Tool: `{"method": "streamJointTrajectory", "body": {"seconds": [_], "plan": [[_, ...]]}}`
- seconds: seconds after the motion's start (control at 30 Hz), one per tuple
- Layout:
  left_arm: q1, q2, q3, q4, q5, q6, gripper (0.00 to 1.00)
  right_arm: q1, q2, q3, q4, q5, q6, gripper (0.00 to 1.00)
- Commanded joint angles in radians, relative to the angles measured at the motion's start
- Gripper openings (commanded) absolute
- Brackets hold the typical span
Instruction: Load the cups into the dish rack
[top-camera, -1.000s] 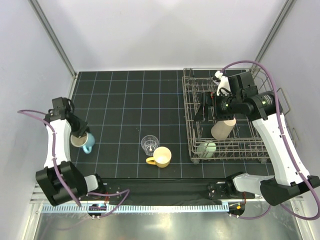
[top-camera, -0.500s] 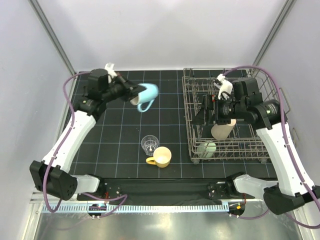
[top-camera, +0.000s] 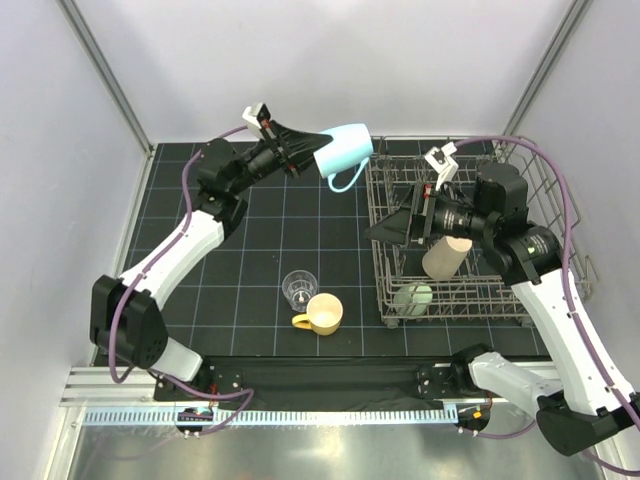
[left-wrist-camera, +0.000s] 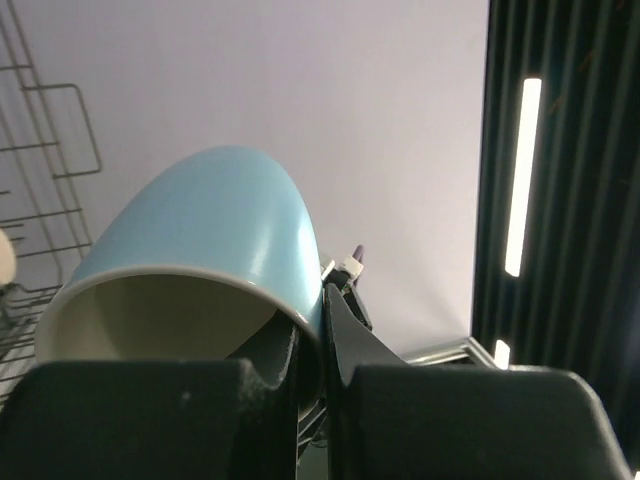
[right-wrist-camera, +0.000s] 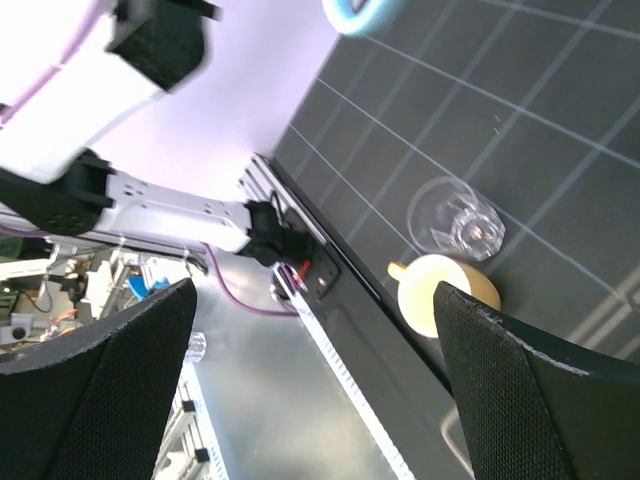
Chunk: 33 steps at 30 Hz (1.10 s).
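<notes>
Sideways, the blue cup (top-camera: 345, 149) sits rim-pinched in the left claw (top-camera: 316, 157).

A lab test cell: white walls (top-camera: 300, 60), gridded mat (top-camera: 250, 230).

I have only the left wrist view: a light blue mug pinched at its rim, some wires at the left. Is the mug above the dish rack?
Observer: From above, the light blue mug, tilted in the left tool, hangs by the far left corner of the grey wire dish rack; whether it is over the rim, I cannot tell.
Operator: Which cups are inside?
Observer: A tan tumbler and a pale green cup, in its near part.
Operator: And on the table?
Observer: A clear glass and a yellow mug with handle, side by side on the black gridded mat.
</notes>
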Motion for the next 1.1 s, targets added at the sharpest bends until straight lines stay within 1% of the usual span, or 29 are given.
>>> {"method": "streamJointTrajectory", "body": {"seconds": [0.0,0.13,0.33,0.43,0.53,0.63,0.73,0.77,0.83,0.93,1.03,1.07], "plan": [[-0.002,-0.005,-0.007,0.379,0.012,-0.230,0.00,0.022,0.006,-0.007,0.169,-0.005,0.104,0.99],[-0.010,-0.023,-0.023,0.381,0.021,-0.241,0.00,0.024,-0.005,-0.027,0.282,0.023,0.159,0.98],[-0.037,-0.052,-0.039,0.381,0.028,-0.265,0.00,0.042,0.080,-0.006,0.398,0.014,0.229,0.91],[-0.062,-0.067,-0.056,0.376,0.027,-0.256,0.00,0.053,0.114,0.020,0.437,0.015,0.249,0.89],[-0.088,-0.072,-0.069,0.375,0.005,-0.250,0.00,0.062,0.150,0.059,0.428,0.018,0.237,0.86],[-0.114,-0.068,-0.063,0.375,-0.001,-0.238,0.00,0.062,0.175,0.080,0.414,0.035,0.228,0.76],[-0.126,-0.061,-0.057,0.373,-0.010,-0.230,0.00,0.064,0.184,0.083,0.440,0.032,0.242,0.64],[-0.129,-0.058,-0.057,0.372,-0.013,-0.229,0.00,0.065,0.183,0.082,0.442,0.038,0.245,0.58],[-0.143,-0.054,-0.057,0.370,-0.022,-0.224,0.00,0.065,0.184,0.079,0.460,0.044,0.254,0.51],[-0.155,-0.043,-0.053,0.370,-0.022,-0.224,0.00,0.067,0.192,0.071,0.491,0.037,0.279,0.45],[-0.165,-0.034,-0.045,0.368,-0.021,-0.224,0.01,0.067,0.201,0.076,0.472,0.053,0.269,0.40],[-0.166,-0.026,-0.033,0.368,-0.015,-0.223,0.00,0.067,0.207,0.079,0.471,0.058,0.268,0.36]]}}
